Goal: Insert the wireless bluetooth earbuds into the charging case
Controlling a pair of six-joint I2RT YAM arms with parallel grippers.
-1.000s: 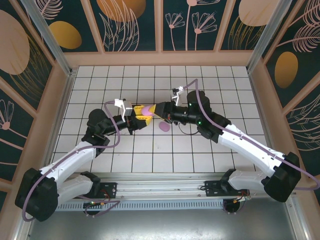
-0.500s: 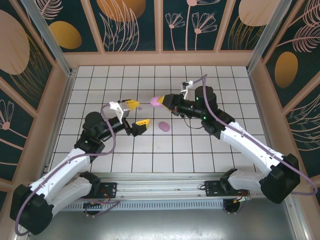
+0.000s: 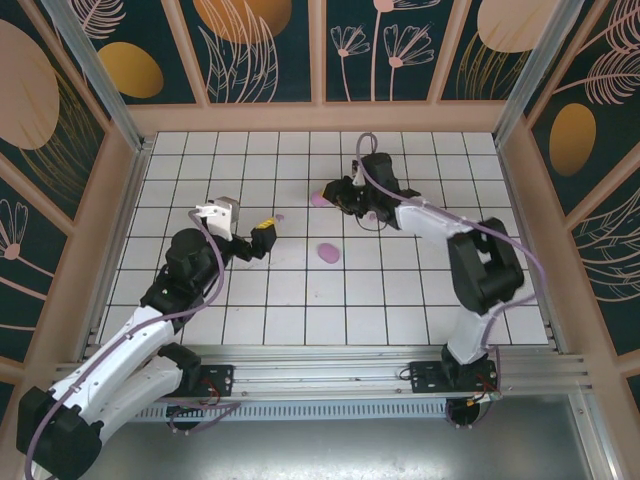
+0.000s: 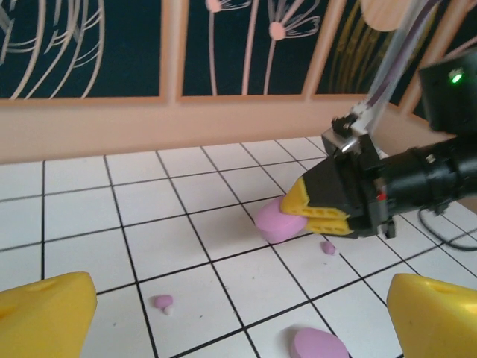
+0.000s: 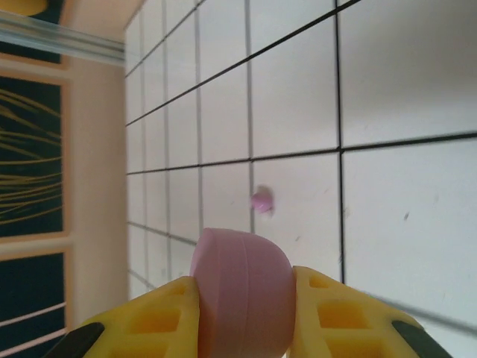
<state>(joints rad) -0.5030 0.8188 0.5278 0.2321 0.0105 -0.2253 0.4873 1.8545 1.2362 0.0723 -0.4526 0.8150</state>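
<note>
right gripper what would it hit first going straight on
Probably the tiny pink earbud lying ahead of the right gripper and the pink oval it holds; it might pass over, height unclear.

Tiny pink-purple plastic earbuds (image 4: 162, 302), larger pink-purple plastic oval (image 5: 242, 257) — yellow ribbed fingers (image 5: 153, 317) on the right gripper (image 5: 244, 285), white tiled floor (image 3: 400, 290) gridded black

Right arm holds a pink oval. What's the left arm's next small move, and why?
Probably lower the left gripper onto the earbud lying loose just ahead: its fingers are open and empty, while the right gripper clamps the pink oval.
</note>
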